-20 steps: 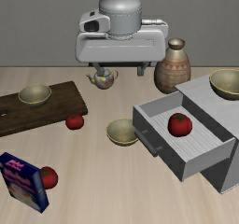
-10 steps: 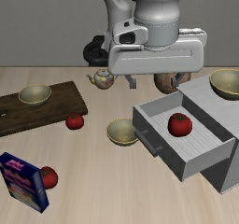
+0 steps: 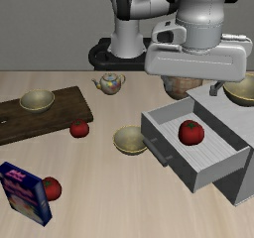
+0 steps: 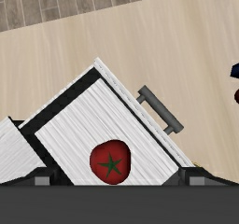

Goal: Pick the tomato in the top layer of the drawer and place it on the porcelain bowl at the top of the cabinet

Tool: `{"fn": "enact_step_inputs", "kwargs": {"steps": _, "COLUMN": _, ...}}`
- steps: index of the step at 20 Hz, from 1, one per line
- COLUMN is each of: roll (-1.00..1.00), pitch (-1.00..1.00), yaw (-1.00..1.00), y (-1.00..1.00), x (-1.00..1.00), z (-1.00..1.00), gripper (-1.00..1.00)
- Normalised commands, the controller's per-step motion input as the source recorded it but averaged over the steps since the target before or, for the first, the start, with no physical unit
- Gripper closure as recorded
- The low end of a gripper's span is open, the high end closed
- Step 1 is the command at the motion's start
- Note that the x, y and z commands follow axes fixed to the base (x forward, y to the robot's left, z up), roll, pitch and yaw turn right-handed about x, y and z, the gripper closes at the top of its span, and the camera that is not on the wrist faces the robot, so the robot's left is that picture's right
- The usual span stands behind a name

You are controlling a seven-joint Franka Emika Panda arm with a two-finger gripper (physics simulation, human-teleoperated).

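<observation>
At the exterior view's left you have a blue rectangular box (image 3: 22, 190) standing on the pale wooden table (image 3: 99, 192), with a small red tomato (image 3: 52, 188) just beside it. Behind them lies a dark wooden board (image 3: 60, 115) carrying a shallow beige bowl (image 3: 38, 101). A second small red tomato (image 3: 79, 129) sits just off the board's near corner. Further along, a little patterned teapot (image 3: 109, 82) stands near the robot's base. Another beige bowl (image 3: 129, 140) rests on the table just beside the front of the open grey drawer (image 3: 213, 158). The round red tomato with a green star-shaped calyx (image 3: 191, 133) (image 4: 111, 161) that you are after lies on the drawer floor, around the middle, with nothing touching it. Your two-finger gripper (image 3: 190, 87) (image 4: 119, 180) hangs above the drawer with its fingers spread wide and gripping nothing. In the wrist view the tomato lies between the two fingertips, below them, and the drawer's grey bar handle (image 4: 161, 109) shows beyond it. A brown ribbed ceramic vase (image 3: 179, 86) stands behind the gripper, partly hidden by it. At the exterior view's right, the cream porcelain bowl (image 3: 241, 90) sits on top of the grey cabinet (image 3: 220, 105).
</observation>
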Motion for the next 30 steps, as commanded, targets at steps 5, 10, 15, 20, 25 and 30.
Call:
{"fn": "enact_step_inputs", "kwargs": {"steps": 5, "roll": 0.0, "pitch": 0.0, "yaw": -0.45, "y": 0.0, "x": 0.0, "z": 0.0, "gripper": -1.0}}
{"fn": "enact_step_inputs", "kwargs": {"steps": 10, "roll": 0.0, "pitch": 0.0, "yaw": -0.49, "y": 0.0, "x": 0.0, "z": 0.0, "gripper": -1.0}}
{"fn": "enact_step_inputs", "kwargs": {"steps": 15, "roll": 0.0, "pitch": 0.0, "yaw": -0.45, "y": 0.0, "x": 0.0, "z": 0.0, "gripper": -1.0}}
{"fn": "enact_step_inputs", "kwargs": {"steps": 20, "roll": 0.0, "pitch": 0.0, "yaw": -0.45, "y": 0.0, "x": 0.0, "z": 0.0, "gripper": -1.0}}
{"fn": "enact_step_inputs", "kwargs": {"steps": 25, "roll": 0.0, "pitch": 0.0, "yaw": -0.09, "y": 0.4, "x": -0.2, "z": -0.2, "gripper": -1.0}}
{"fn": "enact_step_inputs", "kwargs": {"steps": 30, "roll": 0.0, "pitch": 0.0, "yaw": 0.0, "y": 0.0, "x": 0.0, "z": -1.0, "gripper": -1.0}}
